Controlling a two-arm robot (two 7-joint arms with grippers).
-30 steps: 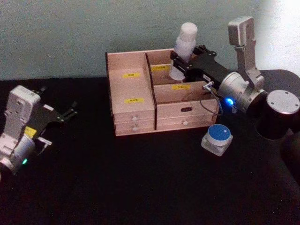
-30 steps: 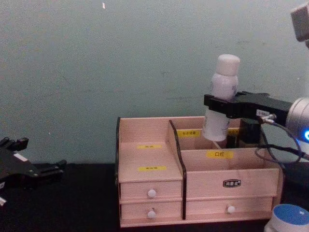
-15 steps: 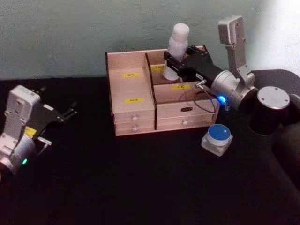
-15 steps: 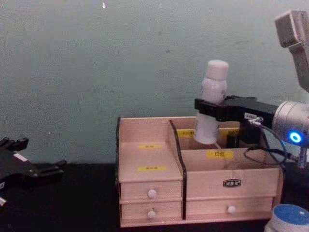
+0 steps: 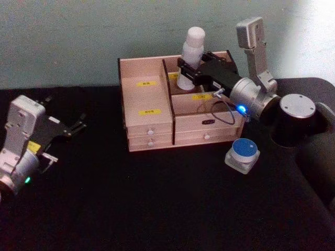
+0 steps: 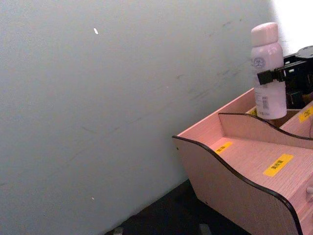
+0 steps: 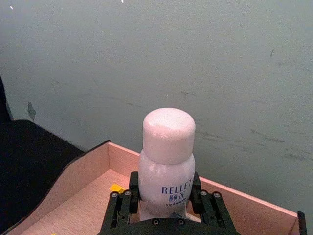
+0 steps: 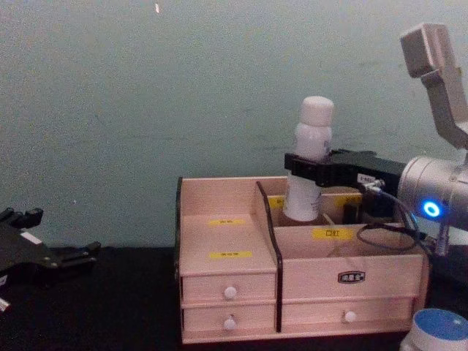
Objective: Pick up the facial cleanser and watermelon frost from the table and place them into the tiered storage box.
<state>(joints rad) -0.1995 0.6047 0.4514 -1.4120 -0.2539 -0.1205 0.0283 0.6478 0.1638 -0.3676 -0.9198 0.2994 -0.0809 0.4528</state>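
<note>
The facial cleanser (image 5: 191, 49), a white bottle with a rounded cap, stands upright in my right gripper (image 5: 187, 71), which is shut on its body. The bottle's base hangs in the mouth of the rear compartment, just right of the black divider, of the tiered storage box (image 5: 149, 123). The chest view shows the cleanser (image 8: 310, 142), the right gripper (image 8: 303, 167) and the box (image 8: 227, 270) from the front. The watermelon frost (image 5: 243, 154), a small white pot with a blue lid, sits on the table to the right of the box front. My left gripper (image 5: 78, 124) rests open at the far left.
A black cloth covers the table (image 5: 157, 204). A grey-green wall (image 5: 78, 36) rises right behind the box. A cable (image 5: 225, 112) loops from my right wrist over the box's front right compartment. The box's left compartments (image 6: 254, 161) hold nothing.
My right gripper has carried the facial cleanser leftward and downward, from above the middle of the box's right half to the rear compartment beside the divider. The left arm has not moved.
</note>
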